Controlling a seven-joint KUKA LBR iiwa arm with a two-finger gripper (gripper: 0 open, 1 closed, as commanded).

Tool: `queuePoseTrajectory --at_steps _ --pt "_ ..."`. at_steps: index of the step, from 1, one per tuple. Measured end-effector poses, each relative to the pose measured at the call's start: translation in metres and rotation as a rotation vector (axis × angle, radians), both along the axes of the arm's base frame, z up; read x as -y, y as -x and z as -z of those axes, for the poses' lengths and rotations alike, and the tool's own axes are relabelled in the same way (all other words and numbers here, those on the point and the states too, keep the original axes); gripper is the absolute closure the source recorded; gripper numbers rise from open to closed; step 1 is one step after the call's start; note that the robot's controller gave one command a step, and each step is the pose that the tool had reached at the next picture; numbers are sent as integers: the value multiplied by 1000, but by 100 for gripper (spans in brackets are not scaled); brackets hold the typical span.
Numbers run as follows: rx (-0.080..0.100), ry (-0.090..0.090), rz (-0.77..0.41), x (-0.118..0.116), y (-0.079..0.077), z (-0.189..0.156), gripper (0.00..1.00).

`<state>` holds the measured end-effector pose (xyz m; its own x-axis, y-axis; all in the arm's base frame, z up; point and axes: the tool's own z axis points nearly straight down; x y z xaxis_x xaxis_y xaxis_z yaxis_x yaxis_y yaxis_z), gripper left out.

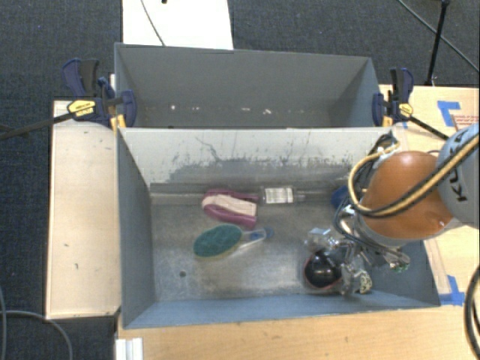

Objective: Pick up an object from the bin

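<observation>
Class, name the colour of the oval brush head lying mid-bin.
The brush head is teal green, camera view.

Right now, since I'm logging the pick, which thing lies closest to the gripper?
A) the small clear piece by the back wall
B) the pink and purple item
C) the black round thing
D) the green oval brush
C: the black round thing lies right beside the gripper in the near right corner of the bin; the others lie apart to its left.
</observation>
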<state>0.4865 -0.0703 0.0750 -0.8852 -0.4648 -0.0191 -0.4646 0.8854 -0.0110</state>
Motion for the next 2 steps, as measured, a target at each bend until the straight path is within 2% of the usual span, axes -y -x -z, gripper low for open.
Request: queuePoseTrajectory --at_steps 1,2 --pt "-16 3 -432 -32 -49 5 100" --pt "-11 6 -416 -22 -74 -119 100"
